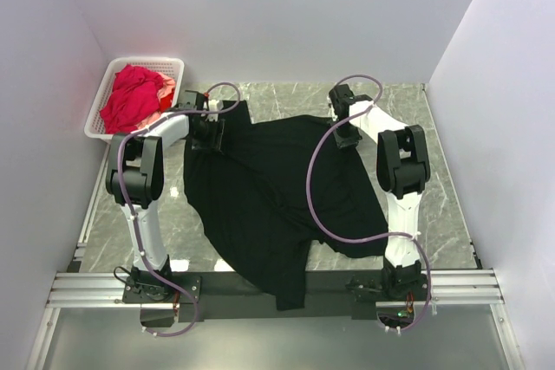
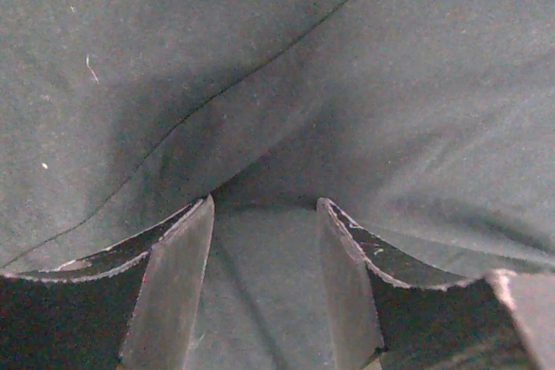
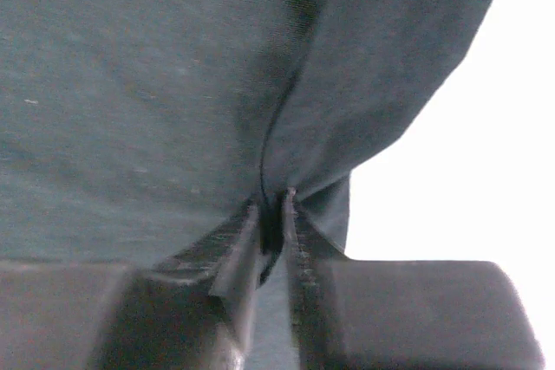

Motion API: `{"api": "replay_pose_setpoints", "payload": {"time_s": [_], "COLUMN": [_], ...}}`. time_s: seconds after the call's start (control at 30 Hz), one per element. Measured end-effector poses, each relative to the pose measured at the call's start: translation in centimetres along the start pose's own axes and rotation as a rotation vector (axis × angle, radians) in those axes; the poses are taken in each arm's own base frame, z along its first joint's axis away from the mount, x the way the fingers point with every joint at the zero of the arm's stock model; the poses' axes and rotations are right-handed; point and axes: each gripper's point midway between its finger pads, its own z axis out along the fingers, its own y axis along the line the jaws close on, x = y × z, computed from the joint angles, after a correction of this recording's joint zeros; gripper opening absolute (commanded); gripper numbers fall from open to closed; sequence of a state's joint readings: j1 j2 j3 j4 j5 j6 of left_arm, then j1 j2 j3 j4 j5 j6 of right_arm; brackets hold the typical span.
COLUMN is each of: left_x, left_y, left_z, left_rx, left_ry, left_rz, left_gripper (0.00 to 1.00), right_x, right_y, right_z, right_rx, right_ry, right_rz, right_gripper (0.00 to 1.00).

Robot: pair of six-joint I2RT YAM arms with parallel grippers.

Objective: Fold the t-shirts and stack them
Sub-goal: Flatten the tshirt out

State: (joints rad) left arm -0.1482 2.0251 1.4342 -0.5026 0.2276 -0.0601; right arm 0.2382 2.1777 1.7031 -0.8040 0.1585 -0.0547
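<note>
Two claws, one grip: your right gripper (image 3: 276, 201) pinches the black t-shirt (image 1: 260, 188), left gripper (image 2: 264, 205) sits spread. Lift now and the cloth could skew.

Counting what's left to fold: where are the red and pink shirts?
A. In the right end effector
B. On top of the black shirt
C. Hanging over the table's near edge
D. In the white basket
D: the red and pink shirts lie bunched in the basket, while the black shirt lies spread out elsewhere.
</note>
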Motion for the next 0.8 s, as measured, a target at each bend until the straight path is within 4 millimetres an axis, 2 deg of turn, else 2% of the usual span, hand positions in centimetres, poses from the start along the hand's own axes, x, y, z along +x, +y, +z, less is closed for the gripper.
{"api": "replay_pose_setpoints", "payload": {"time_s": [0.03, 0.1, 0.27, 0.4, 0.5, 0.57, 0.6, 0.7, 0.8], "left_x": [0.0, -0.1, -0.4, -0.8, -1.3, -1.6, -1.7, -2.2, -2.4], "left_y": [0.0, 0.1, 0.3, 0.7, 1.1, 1.1, 1.2, 1.3, 1.6], "left_z": [0.0, 0.0, 0.1, 0.3, 0.4, 0.6, 0.7, 0.8, 0.9], "left_rx": [0.000, -0.001, -0.005, -0.015, -0.023, -0.023, -0.023, -0.028, -0.038], "left_ry": [-0.001, -0.002, 0.000, -0.002, -0.005, -0.010, -0.010, -0.014, -0.013], "left_rz": [0.000, -0.002, -0.006, -0.008, -0.004, 0.000, 0.002, 0.006, 0.006], "left_gripper": [0.58, 0.58, 0.57, 0.57, 0.56, 0.57, 0.57, 0.57, 0.57], "right_x": [0.1, 0.1, 0.4, 0.3, 0.2, 0.2, 0.1, 0.5, 1.2], "right_y": [-0.3, -0.9, -3.5, -7.6, -10.9, -12.6, -13.2, -14.7, -16.1], "right_z": [0.1, 0.2, 0.5, 0.6, 0.6, 0.8, 1.1, 2.0, 2.5], "right_rx": [0.006, 0.012, 0.029, 0.069, 0.104, 0.119, 0.124, 0.156, 0.182], "right_ry": [0.003, 0.005, 0.014, 0.008, -0.003, -0.007, -0.010, 0.009, 0.037], "right_rz": [0.000, 0.001, 0.031, 0.056, 0.076, 0.087, 0.089, 0.077, 0.080], "right_gripper": [0.08, 0.01, 0.00, 0.00, 0.06, 0.15, 0.30, 0.45, 0.48]}}
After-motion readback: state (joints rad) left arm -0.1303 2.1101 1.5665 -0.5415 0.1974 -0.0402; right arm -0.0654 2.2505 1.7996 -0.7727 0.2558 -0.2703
